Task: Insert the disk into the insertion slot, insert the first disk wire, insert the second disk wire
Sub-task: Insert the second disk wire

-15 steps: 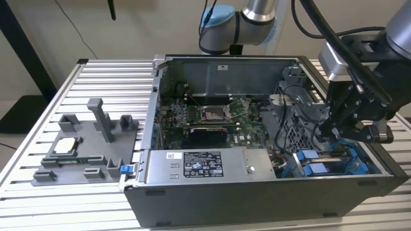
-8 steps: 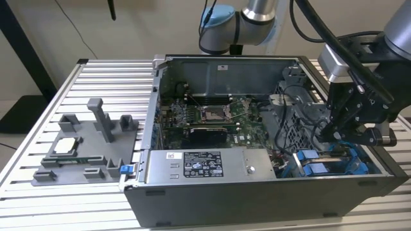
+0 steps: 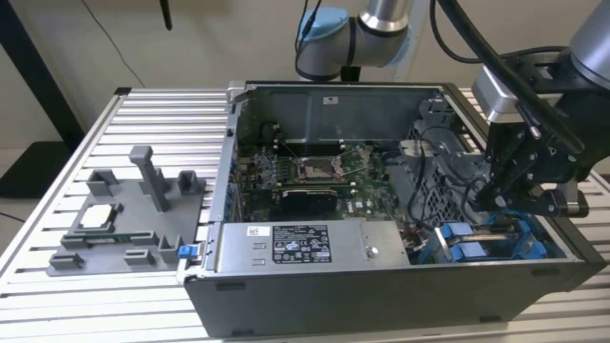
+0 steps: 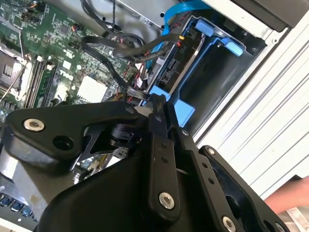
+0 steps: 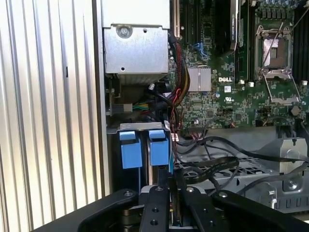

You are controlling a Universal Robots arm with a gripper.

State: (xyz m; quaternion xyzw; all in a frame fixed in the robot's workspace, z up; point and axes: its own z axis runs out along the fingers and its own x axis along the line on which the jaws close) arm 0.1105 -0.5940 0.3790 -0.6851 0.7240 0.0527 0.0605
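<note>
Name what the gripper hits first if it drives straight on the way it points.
Probably the blue-framed disk in its bay, just beyond the gripper; black wires run close beside, and depth is unclear.

Blue drive frames [image 5: 145, 147] sit against the grey perforated insertion slot [image 3: 443, 179], at three o'clock from the green motherboard [image 3: 315, 168]. The gripper [image 4: 157, 104] is black; the table [image 3: 143, 114] is silver-ribbed.

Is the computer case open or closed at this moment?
Open. In the exterior view the computer case has no side cover, so the motherboard inside is visible.
</note>
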